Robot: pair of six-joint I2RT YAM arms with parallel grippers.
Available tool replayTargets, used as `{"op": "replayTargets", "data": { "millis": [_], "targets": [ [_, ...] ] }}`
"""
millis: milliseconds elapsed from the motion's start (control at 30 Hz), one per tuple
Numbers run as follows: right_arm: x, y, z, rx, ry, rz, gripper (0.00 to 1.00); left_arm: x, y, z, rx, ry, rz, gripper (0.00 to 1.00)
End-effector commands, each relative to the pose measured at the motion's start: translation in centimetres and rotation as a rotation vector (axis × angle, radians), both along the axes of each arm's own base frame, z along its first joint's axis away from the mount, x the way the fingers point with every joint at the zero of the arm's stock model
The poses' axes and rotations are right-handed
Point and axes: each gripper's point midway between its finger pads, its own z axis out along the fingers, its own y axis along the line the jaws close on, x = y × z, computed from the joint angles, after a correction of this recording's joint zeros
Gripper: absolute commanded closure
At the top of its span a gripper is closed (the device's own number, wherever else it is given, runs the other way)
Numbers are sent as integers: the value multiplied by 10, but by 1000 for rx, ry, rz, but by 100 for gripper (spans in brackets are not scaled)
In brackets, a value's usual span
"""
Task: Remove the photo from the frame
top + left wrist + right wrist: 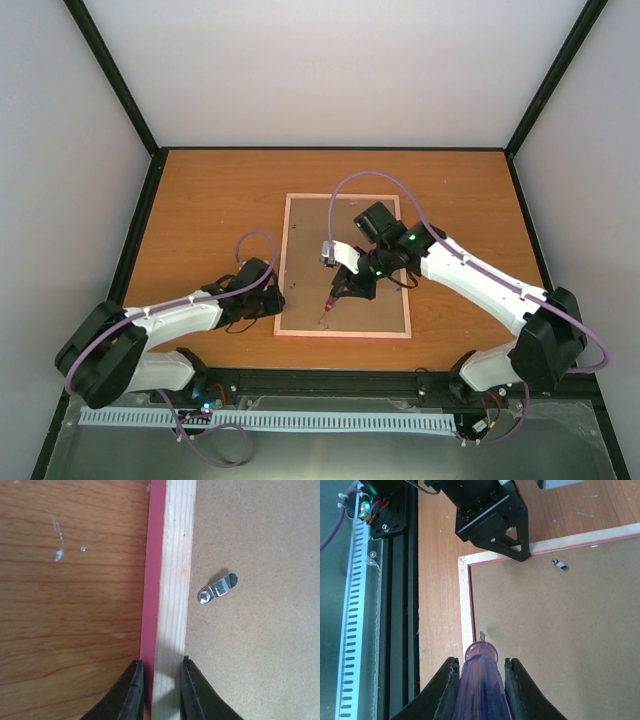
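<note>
The frame [340,197] lies face down on the table, its brown backing board [312,240] up and its pink border round the edge. The photo is hidden under the board. My left gripper [160,662] is shut on the frame's left rail [172,580], one finger on the pink outer side, the other on the inner wood edge. My right gripper [481,662] is shut on a screwdriver [481,680] with a translucent handle. The screwdriver's tip rests on the board close to the frame's near rail [465,610]. From above, the screwdriver [331,300] points down at the board.
A small metal turn clip [218,588] lies on the backing board beside the left rail. A black rail and a white slotted strip [355,630] run along the table's near edge. Black-edged walls enclose the table.
</note>
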Motion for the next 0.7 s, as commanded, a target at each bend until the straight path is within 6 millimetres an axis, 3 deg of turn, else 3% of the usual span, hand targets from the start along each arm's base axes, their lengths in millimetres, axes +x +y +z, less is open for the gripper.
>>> {"op": "replayTargets", "data": {
  "millis": [0,467,667],
  "targets": [
    [1,3,-4,-28,-17,5,97,-12,18,-17,30,24,69,99],
    [4,3,-4,-50,-23,-11,97,-12,23,-13,1,-36,85,99],
    [-5,7,-3,-41,15,21,97,-12,23,-14,-1,-37,86,99]
  ]
}}
